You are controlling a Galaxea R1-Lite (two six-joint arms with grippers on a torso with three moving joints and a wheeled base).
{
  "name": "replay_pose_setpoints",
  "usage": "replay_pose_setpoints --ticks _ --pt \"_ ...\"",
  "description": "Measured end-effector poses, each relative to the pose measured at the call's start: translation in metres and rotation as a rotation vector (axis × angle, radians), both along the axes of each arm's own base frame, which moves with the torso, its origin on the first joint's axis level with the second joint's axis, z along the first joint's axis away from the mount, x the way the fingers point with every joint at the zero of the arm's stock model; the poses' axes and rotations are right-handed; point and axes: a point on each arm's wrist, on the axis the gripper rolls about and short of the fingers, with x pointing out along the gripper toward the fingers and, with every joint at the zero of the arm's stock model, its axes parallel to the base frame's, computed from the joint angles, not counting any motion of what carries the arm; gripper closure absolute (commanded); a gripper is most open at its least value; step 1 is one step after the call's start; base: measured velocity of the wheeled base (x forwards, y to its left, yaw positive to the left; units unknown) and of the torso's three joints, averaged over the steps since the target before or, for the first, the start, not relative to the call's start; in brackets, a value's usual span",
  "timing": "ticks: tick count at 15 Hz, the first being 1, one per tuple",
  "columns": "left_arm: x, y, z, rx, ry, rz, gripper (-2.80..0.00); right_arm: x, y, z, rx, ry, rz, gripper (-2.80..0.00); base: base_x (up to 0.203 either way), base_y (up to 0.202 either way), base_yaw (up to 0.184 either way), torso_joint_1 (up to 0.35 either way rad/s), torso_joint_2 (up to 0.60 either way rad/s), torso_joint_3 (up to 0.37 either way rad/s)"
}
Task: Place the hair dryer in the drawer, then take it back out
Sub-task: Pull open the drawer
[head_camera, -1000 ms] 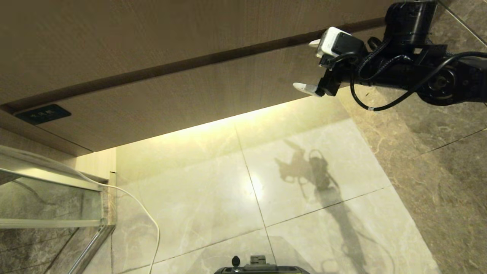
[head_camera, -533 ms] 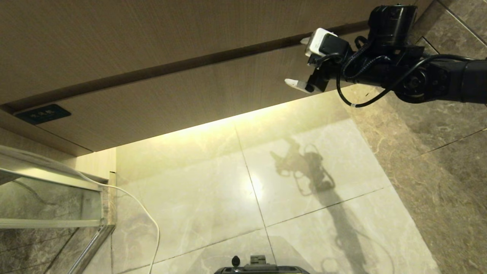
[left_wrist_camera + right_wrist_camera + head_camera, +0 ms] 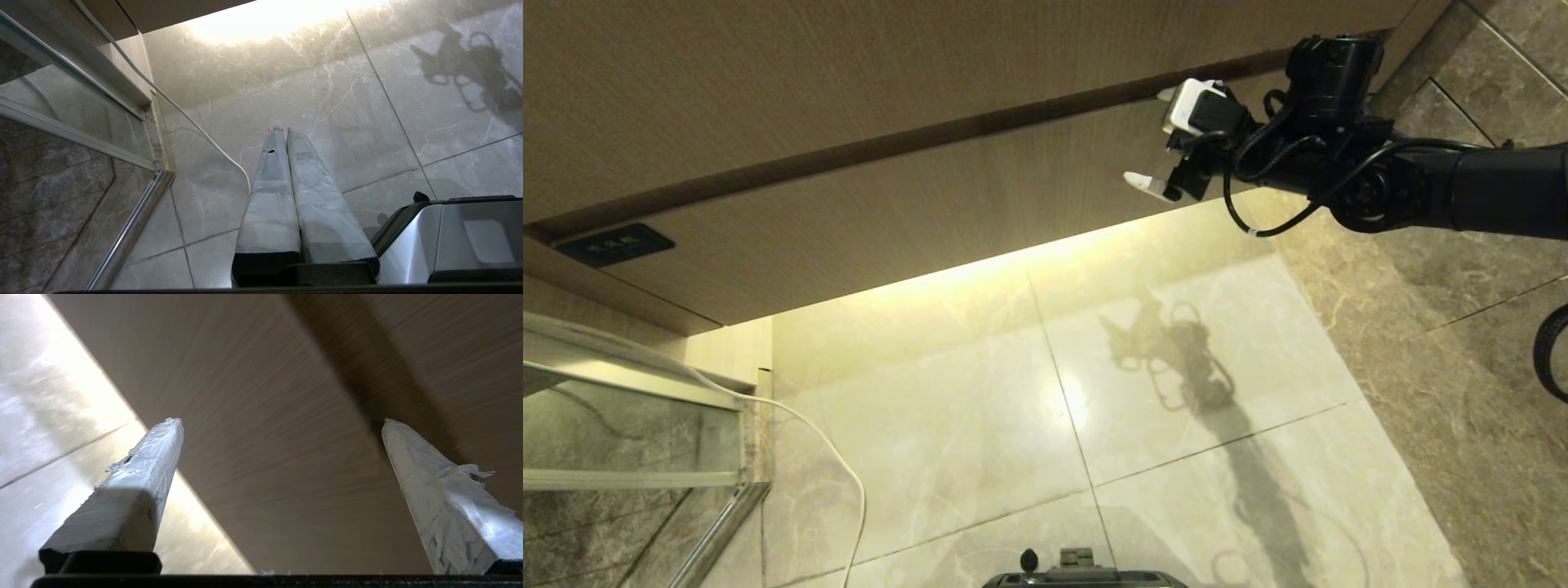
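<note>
Marble floor tiles [image 3: 1029,392] lay below us, with the wood-grain cabinet front above and strip light glowing under its lower edge. We had the right gripper [image 3: 1152,139] up at the drawer [image 3: 890,220], pincer spread wide and empty; the right wrist view showed both taped fingers [image 3: 139,486] far apart with nothing between them. One fingertip sat near the dark seam above the drawer front, the other lower, in front of the panel face. The label plate [image 3: 614,243] was far along the front from the pincer, toward our left. Our left gripper [image 3: 286,196] hung parked, pointing at the floor, its fingers pressed together on nothing, with the white cable [image 3: 184,114] trailing across the tiles beside it. The hair dryer was not visible in any view, so we could not say where it was. We judged the drawer closed, with opening it the step in hand. Risk: the front has no handle, so the only purchase is the seam; a fingertip missing it would skid across the smooth face. Pulling this far off-centre on a wide drawer could also rack it in its runners and jam it.
</note>
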Motion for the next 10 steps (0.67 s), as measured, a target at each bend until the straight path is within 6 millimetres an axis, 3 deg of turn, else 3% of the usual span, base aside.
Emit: replay_pose_setpoints --ticks 10 --pt "0.0 0.0 0.0 0.0 0.0 0.001 0.0 0.014 0.001 -0.012 0.011 -0.042 -0.006 -2.8 0.0 0.0 0.0 0.0 0.0 0.0"
